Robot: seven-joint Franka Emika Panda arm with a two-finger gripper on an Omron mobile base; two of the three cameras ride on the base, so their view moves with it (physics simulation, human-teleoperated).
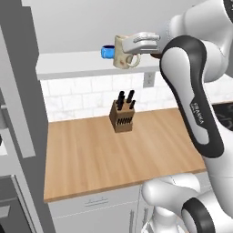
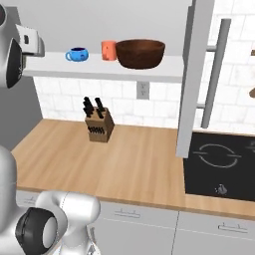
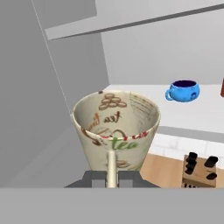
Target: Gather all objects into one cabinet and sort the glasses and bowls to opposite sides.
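My gripper (image 3: pixel 112 178) is shut on the loop handle of the beige mug (image 3: pixel 116 129), which has "tea" lettering and is held upright. In the left base view the gripper (image 1: pixel 134 47) holds the mug (image 1: pixel 123 53) at the height of the pale-grey cabinet ledge (image 1: pixel 68 69), in front of its edge and just right of the small blue cup (image 1: pixel 108 52). On the ledge (image 2: pixel 94 70) stand the blue cup (image 2: pixel 77 54), then the orange cup (image 2: pixel 108 50), then the wide dark-brown bowl (image 2: pixel 140 53). The blue cup (image 3: pixel 183 90) lies ahead and to the right of the mug.
A wooden knife block (image 1: pixel 122 116) stands on the wood counter (image 1: pixel 100 154) below the ledge. A grey wall panel (image 1: pixel 22 91) closes the left side. To the right are a grey upright panel (image 2: pixel 191 79) and a black cooktop (image 2: pixel 219 164).
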